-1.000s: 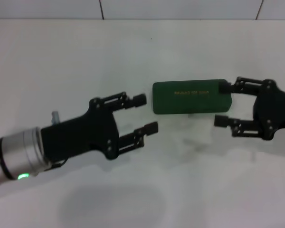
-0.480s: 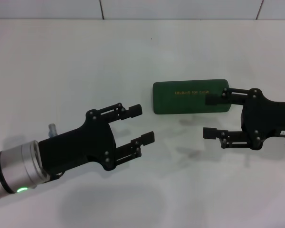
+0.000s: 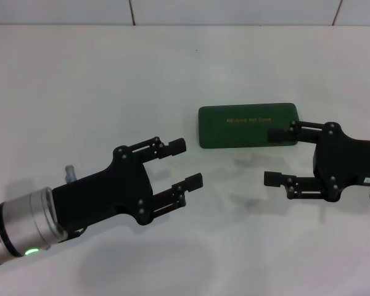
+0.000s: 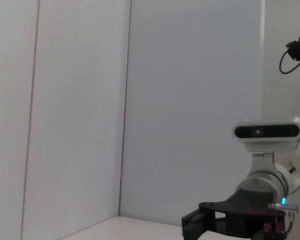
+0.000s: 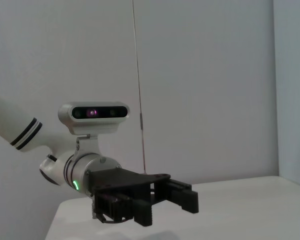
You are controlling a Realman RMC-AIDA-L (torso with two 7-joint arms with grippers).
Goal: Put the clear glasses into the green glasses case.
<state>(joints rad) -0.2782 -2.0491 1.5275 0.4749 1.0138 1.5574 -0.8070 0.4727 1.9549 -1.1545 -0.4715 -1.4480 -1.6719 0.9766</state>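
The green glasses case [image 3: 246, 125] lies shut on the white table, right of centre, gold lettering on its lid. My left gripper [image 3: 187, 163] hovers open to the near left of the case, holding nothing. On the case's near right my right gripper [image 3: 272, 156] is open and empty, its far finger [image 3: 276, 134] crossing the case's right front corner in the head view. The left wrist view shows the right gripper [image 4: 225, 225] from afar; the right wrist view shows the left gripper [image 5: 155, 200]. I cannot make out the clear glasses in any view.
The white table [image 3: 111, 80] spreads out on all sides of the case, up to a tiled wall [image 3: 234, 11] at the back. Faint shadows lie on the table between the two grippers.
My right gripper has moved left and nearer to me. The left gripper has dropped back slightly toward me. The case has not moved.
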